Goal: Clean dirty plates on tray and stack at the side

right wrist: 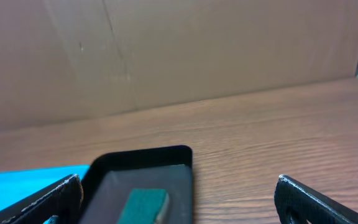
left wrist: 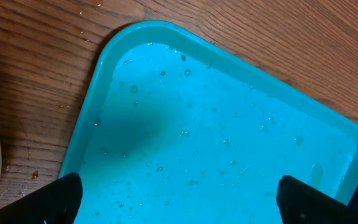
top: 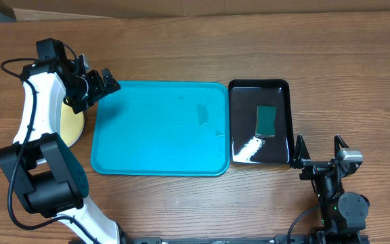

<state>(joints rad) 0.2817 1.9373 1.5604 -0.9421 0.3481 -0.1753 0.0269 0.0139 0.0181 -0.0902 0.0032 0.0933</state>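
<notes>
Left gripper [top: 102, 93]: fingers spread wide, empty, over tray corner.
Right gripper [top: 318, 144]: spread, empty, beside black tray [top: 242, 91].
Tray [top: 161, 163]: wet with droplets.
Plate [top: 73, 127]: pale yellow, on table just left of tray, partly under arm.
Sponge [top: 267, 120]: in black tray.

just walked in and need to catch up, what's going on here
The tray holds no plates now, only water drops. The left claw hovers open and empty over its far left corner. A pale yellow plate sits on the table just left of the tray, partly hidden under the left arm, so whether others are stacked with it cannot be told. The right claw is open near the black tray, where the sponge lies.
</notes>
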